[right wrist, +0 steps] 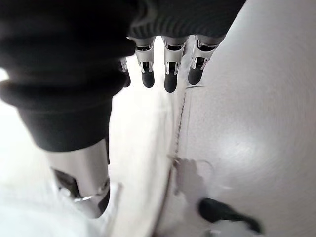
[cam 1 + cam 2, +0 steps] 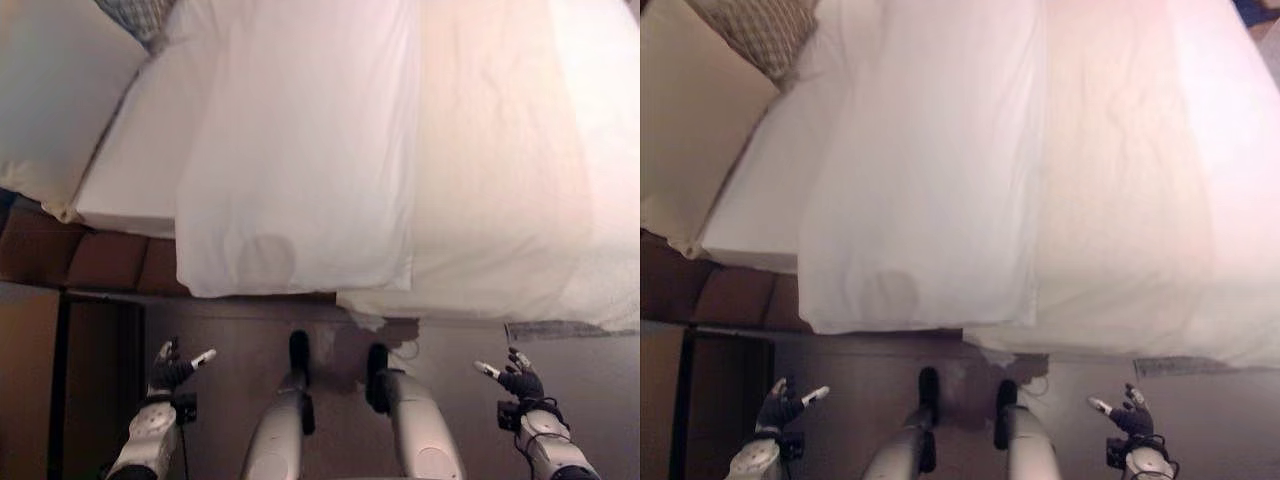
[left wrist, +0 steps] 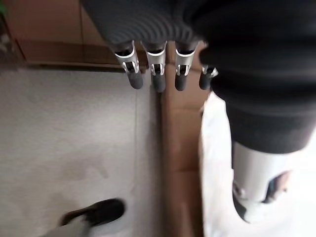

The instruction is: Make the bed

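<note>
Left eye view: I see my left hand and right hand hanging released, fingers slack, near the white duvet on the bed, not touching.

Head stereo down on bed; wrist cameras floorward.

The bed runs left to right, covered by a smooth white sheet. A white duvet lies folded across its left-middle, its near edge hanging over the bed's near side. Far left lie a cream pillow and a checked cushion.
</note>
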Robot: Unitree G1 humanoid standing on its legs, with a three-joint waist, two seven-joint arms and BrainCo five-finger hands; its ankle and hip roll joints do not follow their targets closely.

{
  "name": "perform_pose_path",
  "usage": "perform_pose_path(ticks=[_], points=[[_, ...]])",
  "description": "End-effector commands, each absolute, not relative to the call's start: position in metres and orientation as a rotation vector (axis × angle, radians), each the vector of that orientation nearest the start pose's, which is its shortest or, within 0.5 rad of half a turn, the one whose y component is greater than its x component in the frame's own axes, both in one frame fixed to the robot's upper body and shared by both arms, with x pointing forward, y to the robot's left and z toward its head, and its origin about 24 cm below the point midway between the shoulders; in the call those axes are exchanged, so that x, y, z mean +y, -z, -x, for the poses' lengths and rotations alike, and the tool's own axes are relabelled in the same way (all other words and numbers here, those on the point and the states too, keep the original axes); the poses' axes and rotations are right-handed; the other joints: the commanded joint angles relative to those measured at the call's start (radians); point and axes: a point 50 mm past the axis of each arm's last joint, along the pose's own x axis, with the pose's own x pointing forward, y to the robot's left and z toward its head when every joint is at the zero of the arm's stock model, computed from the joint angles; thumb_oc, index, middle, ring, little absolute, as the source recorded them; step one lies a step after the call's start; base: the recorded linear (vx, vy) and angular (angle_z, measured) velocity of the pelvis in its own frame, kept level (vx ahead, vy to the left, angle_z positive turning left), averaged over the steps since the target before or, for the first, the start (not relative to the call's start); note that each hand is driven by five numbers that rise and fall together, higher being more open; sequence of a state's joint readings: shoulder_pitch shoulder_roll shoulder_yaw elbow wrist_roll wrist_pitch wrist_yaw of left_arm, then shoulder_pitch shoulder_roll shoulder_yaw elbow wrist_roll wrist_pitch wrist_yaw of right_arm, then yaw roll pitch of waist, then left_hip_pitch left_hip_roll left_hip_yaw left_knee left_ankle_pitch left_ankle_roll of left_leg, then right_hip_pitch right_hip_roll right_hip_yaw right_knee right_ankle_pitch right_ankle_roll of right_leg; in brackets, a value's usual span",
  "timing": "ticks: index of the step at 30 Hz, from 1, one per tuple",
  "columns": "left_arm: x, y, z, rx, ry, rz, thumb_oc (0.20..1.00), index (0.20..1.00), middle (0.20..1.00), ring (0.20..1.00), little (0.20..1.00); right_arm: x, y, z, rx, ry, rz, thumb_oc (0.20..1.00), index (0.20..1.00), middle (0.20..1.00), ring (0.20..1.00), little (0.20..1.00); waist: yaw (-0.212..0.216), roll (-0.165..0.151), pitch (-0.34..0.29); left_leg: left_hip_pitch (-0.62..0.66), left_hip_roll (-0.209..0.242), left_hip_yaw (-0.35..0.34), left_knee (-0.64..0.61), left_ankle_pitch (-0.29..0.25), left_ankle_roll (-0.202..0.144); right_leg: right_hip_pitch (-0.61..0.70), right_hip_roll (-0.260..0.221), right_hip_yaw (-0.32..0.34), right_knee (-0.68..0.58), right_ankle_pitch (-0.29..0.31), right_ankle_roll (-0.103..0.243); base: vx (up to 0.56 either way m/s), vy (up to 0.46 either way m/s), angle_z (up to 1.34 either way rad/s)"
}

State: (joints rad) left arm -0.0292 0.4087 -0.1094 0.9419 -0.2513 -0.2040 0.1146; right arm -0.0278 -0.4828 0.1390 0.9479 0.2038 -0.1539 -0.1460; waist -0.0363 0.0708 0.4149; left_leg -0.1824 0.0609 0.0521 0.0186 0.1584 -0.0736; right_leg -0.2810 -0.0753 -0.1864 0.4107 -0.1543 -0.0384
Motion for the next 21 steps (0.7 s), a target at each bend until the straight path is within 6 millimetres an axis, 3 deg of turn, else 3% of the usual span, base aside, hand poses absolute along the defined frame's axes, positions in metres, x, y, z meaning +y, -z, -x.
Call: perform_pose_path(ticks=[1,3,5,9,16,21], points=[[0.283,0.112,-0.163,0.817,-0.178,-0.446,1.000,1.000,1.000,1.000,1.000,-0.313,0.104,-0.154,0.886,0.230,0.527,1.000,1.000,1.000,1.000,1.000,-0.002,-0.045,-0.074,0.067,-0.062,-0.047,0.091,-0.109,-0.014,0.165,-0.012,-0.008,-0.257,0.113,0.136,0.05,0.034,-0.06],[0.281,0.118,-0.154,0.866,-0.182,-0.418,1.000,1.000,1.000,1.000,1.000,-0.312,0.108,-0.148,0.924,0.223,0.527,1.000,1.000,1.000,1.000,1.000,-0.002,-0.043,-0.097,0.085,-0.069,-0.054,0.073,-0.115,-0.008,0.178,-0.002,-0.002,-0.269,0.115,0.137,0.08,0.032,-0.06],[0.273,0.138,-0.124,1.009,-0.239,-0.285,1.000,1.000,1.000,1.000,1.000,-0.302,0.123,-0.134,1.020,0.203,0.496,1.000,1.000,1.000,1.000,1.000,-0.009,-0.051,-0.172,0.153,-0.068,-0.042,0.011,-0.125,0.012,0.231,0.009,0.027,-0.332,0.135,0.142,0.14,0.074,-0.05],[0.261,0.149,-0.104,1.095,-0.239,-0.234,1.000,1.000,1.000,1.000,1.000,-0.284,0.134,-0.128,1.065,0.187,0.427,1.000,1.000,1.000,1.000,1.000,-0.003,-0.055,-0.239,0.225,-0.075,-0.025,-0.068,-0.129,0.034,0.286,0.006,0.043,-0.387,0.158,0.155,0.10,0.084,-0.12],[0.232,0.147,-0.128,1.000,-0.062,-0.277,1.000,1.000,1.000,1.000,1.000,-0.251,0.144,-0.129,1.061,0.095,0.375,1.000,1.000,1.000,1.000,1.000,0.005,-0.070,-0.285,0.272,-0.079,0.002,-0.106,-0.142,0.047,0.324,0.014,0.063,-0.449,0.184,0.166,0.03,0.046,-0.14],[0.226,0.151,-0.124,1.027,-0.080,-0.245,1.000,1.000,1.000,1.000,1.000,-0.237,0.150,-0.124,1.102,0.020,0.411,1.000,1.000,1.000,1.000,1.000,0.020,-0.082,-0.300,0.303,-0.083,0.003,-0.106,-0.154,0.053,0.361,0.014,0.061,-0.454,0.178,0.164,0.04,0.006,-0.12]])
